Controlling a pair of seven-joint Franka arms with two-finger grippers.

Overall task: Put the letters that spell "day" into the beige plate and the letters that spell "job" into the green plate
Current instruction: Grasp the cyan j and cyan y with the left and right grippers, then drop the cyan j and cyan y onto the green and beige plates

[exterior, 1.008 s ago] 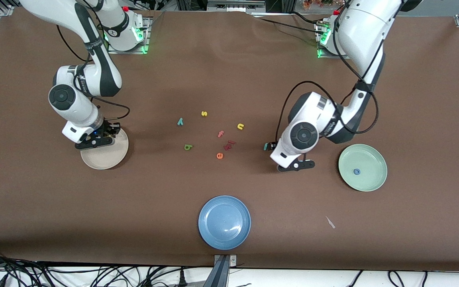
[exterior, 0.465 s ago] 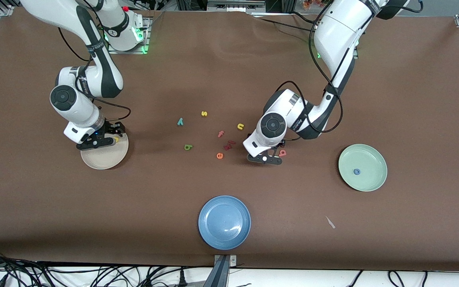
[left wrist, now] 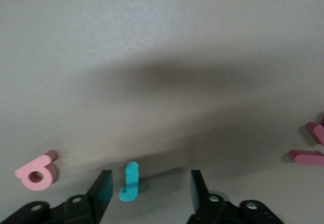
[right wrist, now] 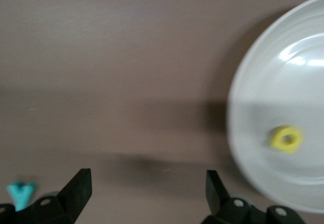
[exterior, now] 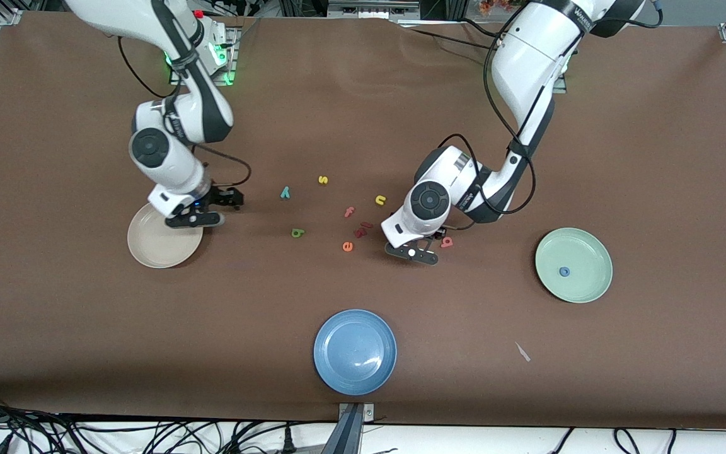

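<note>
Brown worktop (exterior: 363,113): matt cloth-like cover, slight ripples nr the arm bases. Round blue plate (exterior: 355,352): glossy, w/ a light glint. Round cream-beige plate (right wrist: 283,97): smooth, shiny, bright reflections. Pale mint-green plate (exterior: 583,252): smooth, softer sheen. Teal foam "j" (left wrist: 130,181) & pink foam "b" (left wrist: 37,172): matt, soft-edged. Arm shells: glossy white plastic.

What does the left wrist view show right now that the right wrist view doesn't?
Only the left wrist view: the teal "j" between the left gripper's open fingers, with the pink "b" beside it. Only the right wrist view: the yellow "a" lying in the beige plate, the teal "y", and the open right gripper. Both show the brown table.
</note>
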